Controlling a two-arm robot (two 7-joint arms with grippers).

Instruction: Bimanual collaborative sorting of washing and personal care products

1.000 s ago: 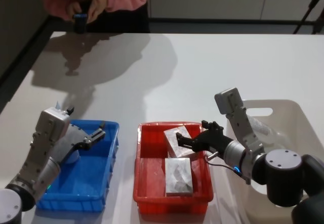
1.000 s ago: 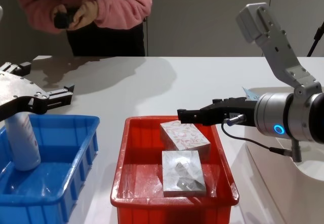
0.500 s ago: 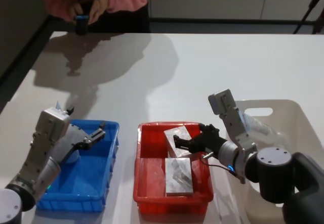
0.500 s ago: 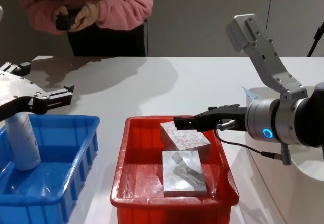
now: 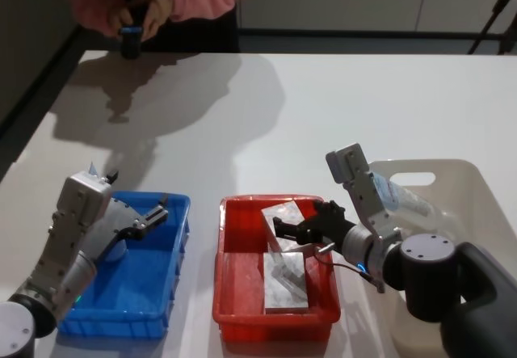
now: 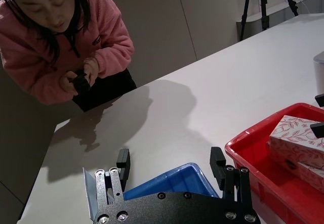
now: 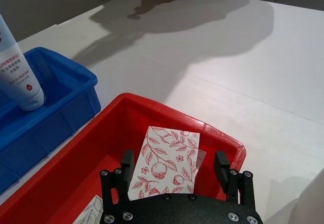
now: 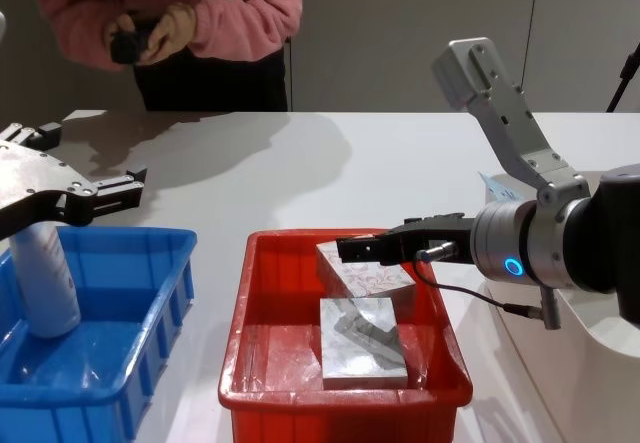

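1. Blue plastic first: in the blue crate (image 5: pixel 137 289) on my left, the white bottle (image 8: pixel 45 273) stands upright. My left gripper (image 6: pixel 170 161) hovers just above it, fingers spread and empty. If I lowered or swung that arm carelessly, it could knock the bottle over.
2. In the red crate (image 8: pixel 240 343), the red-leaf box (image 7: pixel 167 166) lies at the far end. The grey-green box (image 8: pixel 362 338) sits just in front of it, touching or nearly so. Dragging one box would likely shove the other.
3. My right gripper (image 7: pixel 173 162) straddles the red-leaf box, fingers released and wide, gripping nothing. If they closed off-centre, the box could twist or slip. A finger held too low could catch the crate's wall.
4. In the white tub (image 5: pixel 477 188) on my right lies the pale blue tube (image 5: pixel 408 204). My right arm hangs over the tub, so a hasty swing back could bump its rim.
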